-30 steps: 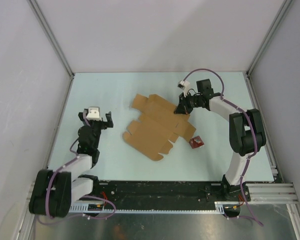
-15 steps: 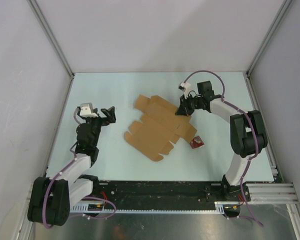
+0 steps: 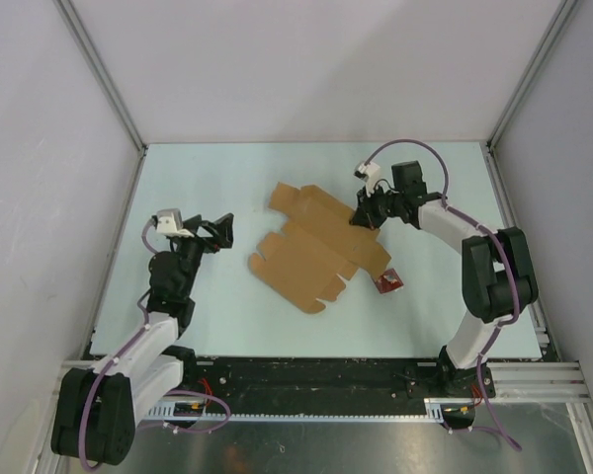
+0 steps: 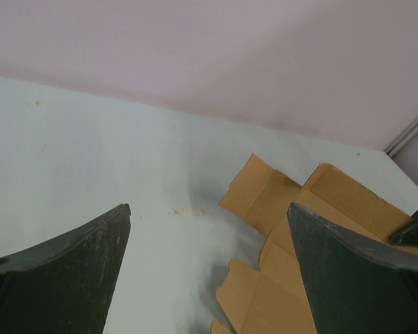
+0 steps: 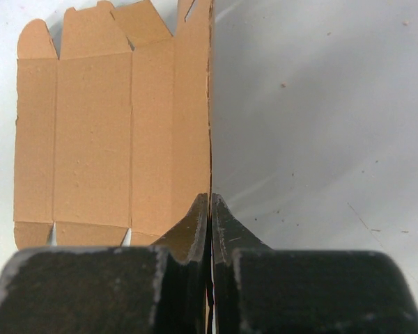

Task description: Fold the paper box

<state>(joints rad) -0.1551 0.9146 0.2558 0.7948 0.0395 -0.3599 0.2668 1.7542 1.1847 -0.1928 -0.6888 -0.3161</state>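
Note:
The paper box (image 3: pixel 311 255) is a flat brown die-cut sheet in the middle of the pale table. Its far right edge is raised a little. My right gripper (image 3: pixel 362 218) is shut on that edge. In the right wrist view the cardboard (image 5: pixel 104 132) hangs to the left, and its edge runs straight down into the pinched right gripper (image 5: pixel 210 199). My left gripper (image 3: pixel 215 230) hovers open to the left of the sheet, apart from it. The left wrist view shows the sheet's tabs (image 4: pixel 268 198) ahead, between and beyond the wide-spread left gripper (image 4: pixel 209 209).
A small red square packet (image 3: pixel 386 282) lies by the sheet's right corner. White walls with metal posts (image 3: pixel 103 77) close in the table on three sides. A black rail (image 3: pixel 316 375) runs along the near edge.
My left gripper has swung right toward the sheet and stayed open. My right gripper has drawn the pinched edge slightly to the right, shifting the sheet a little.

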